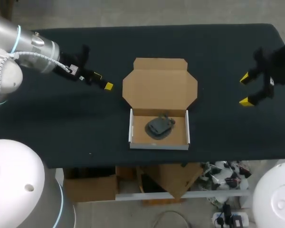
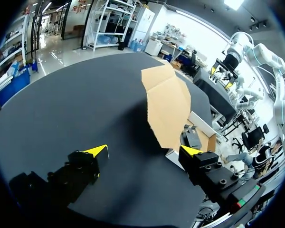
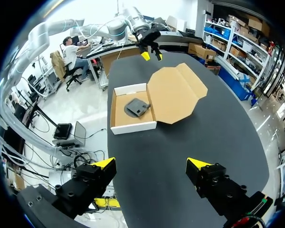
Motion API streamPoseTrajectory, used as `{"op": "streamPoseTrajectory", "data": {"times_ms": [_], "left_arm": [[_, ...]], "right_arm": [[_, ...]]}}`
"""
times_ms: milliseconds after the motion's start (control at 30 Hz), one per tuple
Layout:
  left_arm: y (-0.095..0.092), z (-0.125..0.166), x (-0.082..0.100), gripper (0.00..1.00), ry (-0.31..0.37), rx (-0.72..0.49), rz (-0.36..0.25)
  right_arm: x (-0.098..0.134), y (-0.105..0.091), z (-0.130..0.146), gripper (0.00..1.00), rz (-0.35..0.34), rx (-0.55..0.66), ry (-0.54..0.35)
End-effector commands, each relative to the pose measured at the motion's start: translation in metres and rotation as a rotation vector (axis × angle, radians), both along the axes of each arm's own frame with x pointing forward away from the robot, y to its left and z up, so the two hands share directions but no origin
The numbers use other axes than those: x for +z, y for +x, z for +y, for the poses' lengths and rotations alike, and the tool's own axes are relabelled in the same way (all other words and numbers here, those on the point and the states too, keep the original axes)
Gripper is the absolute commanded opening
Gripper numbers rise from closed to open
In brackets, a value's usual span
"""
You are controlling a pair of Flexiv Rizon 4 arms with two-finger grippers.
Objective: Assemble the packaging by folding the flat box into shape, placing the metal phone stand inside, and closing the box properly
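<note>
A cardboard box [image 1: 159, 135] stands folded into a shallow tray at the table's front middle. Its lid [image 1: 159, 85] lies open and flat behind it. The dark metal phone stand [image 1: 159, 126] rests inside the tray. My left gripper [image 1: 102, 81] hovers open to the left of the lid, holding nothing. My right gripper [image 1: 245, 89] is open and holds nothing, well off to the right of the box. From the left wrist, the lid [image 2: 167, 107], tray [image 2: 202, 135] and stand [image 2: 193, 137] lie ahead of the open gripper [image 2: 145, 152]. The right wrist's open gripper [image 3: 151, 164] faces the tray [image 3: 130, 124], the stand [image 3: 137, 107] and the lid [image 3: 173, 94].
The dark table [image 1: 61, 118] is bare on both sides of the box. Its front edge runs just below the tray. My left gripper [image 3: 150, 47] shows beyond the box in the right wrist view.
</note>
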State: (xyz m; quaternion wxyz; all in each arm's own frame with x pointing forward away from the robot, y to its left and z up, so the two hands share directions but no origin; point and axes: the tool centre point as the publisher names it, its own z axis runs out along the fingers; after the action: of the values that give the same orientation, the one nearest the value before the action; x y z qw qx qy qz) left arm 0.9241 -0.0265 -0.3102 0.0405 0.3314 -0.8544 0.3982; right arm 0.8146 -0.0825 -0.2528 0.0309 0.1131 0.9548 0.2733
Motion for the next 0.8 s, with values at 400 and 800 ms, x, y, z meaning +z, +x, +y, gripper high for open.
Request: {"op": "streamPoseTrajectory", "data": {"times_ms": [400, 800], "left_arm": [[0.026, -0.022, -0.019, 1.00, -0.141, -0.127, 0.058], [0.026, -0.050, -0.024, 0.74, -0.225, -0.195, 0.057]], "right_arm": [[0.001, 0.029, 0.013, 1.00, 0.033, 0.024, -0.042], [0.004, 0.036, 0.023, 1.00, 0.033, 0.043, -0.062]]}}
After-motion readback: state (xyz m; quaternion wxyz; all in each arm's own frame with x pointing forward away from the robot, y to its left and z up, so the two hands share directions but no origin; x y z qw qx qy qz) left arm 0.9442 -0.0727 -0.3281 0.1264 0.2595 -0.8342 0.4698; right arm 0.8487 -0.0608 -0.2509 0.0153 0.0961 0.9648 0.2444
